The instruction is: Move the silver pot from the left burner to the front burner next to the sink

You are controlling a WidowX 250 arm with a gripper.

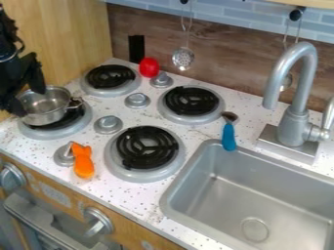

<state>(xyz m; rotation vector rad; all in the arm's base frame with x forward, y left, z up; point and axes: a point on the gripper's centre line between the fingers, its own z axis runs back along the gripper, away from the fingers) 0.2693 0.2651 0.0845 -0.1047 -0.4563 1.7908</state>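
Cut off at ten o'clock, the gripper (pixel 29 103), jaws wide, partly hides the pot (pixel 49 115), tiles (pixel 251 19) lining one o'clock behind the speckled surface (pixel 127 195).

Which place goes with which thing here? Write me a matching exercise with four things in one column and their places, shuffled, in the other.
Things
1. Metal pot
2. Orange object
3. Blue-handled utensil
4. Slotted ladle

Places
A. Hanging in front of the back wall
B. On a coil burner, next to the black gripper
C. Near the front edge of the counter, by a silver knob
D. At the rim of the sink, between a burner and the faucet

Right pairs: 1-B, 2-C, 3-D, 4-A
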